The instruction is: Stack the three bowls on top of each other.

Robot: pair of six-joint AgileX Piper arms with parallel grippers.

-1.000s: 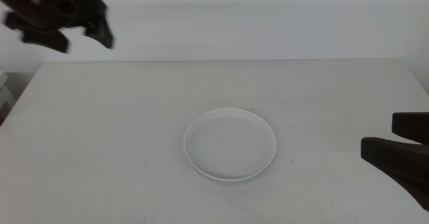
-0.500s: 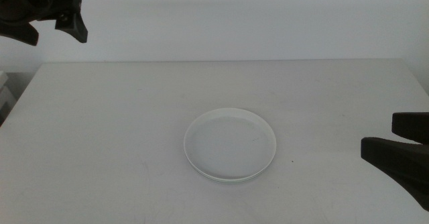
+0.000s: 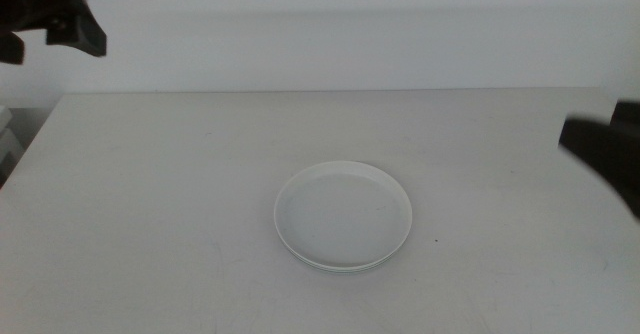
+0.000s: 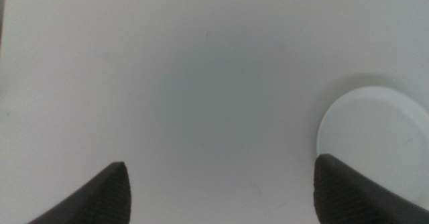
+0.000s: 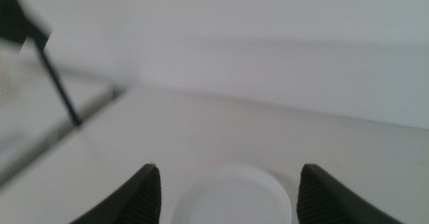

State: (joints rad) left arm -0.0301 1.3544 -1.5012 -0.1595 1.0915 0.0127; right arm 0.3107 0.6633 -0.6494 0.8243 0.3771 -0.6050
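The bowls [image 3: 343,217] stand as one stack in the middle of the table, the white one on top. Only thin rims of the lower ones show under its near edge, and I cannot tell their colours. The stack also shows in the left wrist view [image 4: 375,140] and, blurred, in the right wrist view [image 5: 231,197]. My left gripper [image 3: 52,42] is high at the far left corner, open and empty [image 4: 221,184]. My right gripper [image 3: 605,154] is at the right edge, blurred, open and empty [image 5: 228,190].
The white table [image 3: 160,194] carries nothing but the stack. A white shelf-like object [image 3: 8,139] stands off its left edge. A dark thin pole [image 5: 57,83] shows at the far side in the right wrist view.
My left gripper has drawn back to the left, toward the upper corner. My right gripper has risen along the right edge. The stack has not moved.
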